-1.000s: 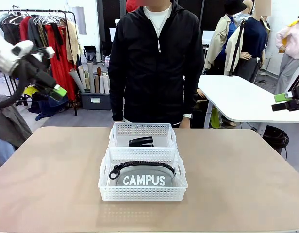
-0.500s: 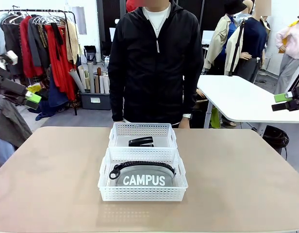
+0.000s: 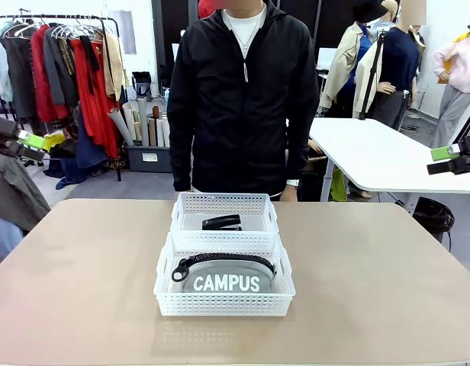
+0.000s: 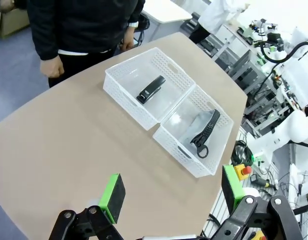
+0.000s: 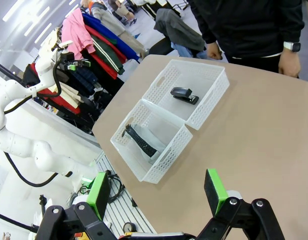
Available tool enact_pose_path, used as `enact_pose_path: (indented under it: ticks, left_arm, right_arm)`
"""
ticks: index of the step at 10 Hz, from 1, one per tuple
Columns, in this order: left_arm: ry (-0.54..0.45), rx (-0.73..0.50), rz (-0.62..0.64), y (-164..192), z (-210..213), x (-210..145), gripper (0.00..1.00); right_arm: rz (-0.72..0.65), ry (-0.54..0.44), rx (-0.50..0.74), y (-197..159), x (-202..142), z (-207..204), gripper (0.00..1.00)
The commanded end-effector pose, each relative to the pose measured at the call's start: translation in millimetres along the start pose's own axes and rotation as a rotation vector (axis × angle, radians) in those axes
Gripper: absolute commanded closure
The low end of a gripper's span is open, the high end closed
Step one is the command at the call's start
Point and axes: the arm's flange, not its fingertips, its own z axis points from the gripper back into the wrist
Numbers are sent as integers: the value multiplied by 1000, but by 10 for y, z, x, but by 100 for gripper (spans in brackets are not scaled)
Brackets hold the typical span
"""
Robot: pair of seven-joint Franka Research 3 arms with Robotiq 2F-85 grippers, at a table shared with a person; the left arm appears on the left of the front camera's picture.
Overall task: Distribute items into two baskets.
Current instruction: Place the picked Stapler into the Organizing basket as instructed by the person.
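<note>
Front view: I have the left gripper [image 3: 25, 141] up at the far left edge and the right gripper [image 3: 449, 156] up at the far right, both well clear of the table [image 3: 82, 267]; from here I cannot tell how wide either set of jaws stands.
Front view, items: the stapler [image 3: 221, 223] lies in the far basket [image 3: 224, 204], the pouch [image 3: 226, 280] in the near basket [image 3: 223, 303], midway between my two grippers.
Left wrist view: fingers [image 4: 112, 196] spread wide, nothing between them; both baskets lie well ahead of the pads, stapler [image 4: 150, 89] in one, pouch [image 4: 206, 132] in the other.
Right wrist view: jaws apart and empty too; pouch [image 5: 141, 141] in the basket nearer my fingers [image 5: 214, 190], stapler [image 5: 184, 94] beyond it.
Judgement: one item per basket, so the sorting looks done.
Doing it well: I'd hold both arms high and outboard, away from the person's hands [image 5: 289, 62].
</note>
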Motion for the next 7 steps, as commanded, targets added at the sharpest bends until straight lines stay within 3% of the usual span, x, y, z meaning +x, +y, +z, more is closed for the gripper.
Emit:
enact_pose_path:
  ticks: [1,2,7]
  left_arm:
    - [-22,-44,-26,65,45,104,0]
    - [0,0,0,0,0,0,0]
    - [0,0,0,0,0,0,0]
  right_arm:
    - [3,-3,3,18,8,-2,0]
    - [3,-3,3,18,8,-2,0]
    - [3,-3,3,18,8,-2,0]
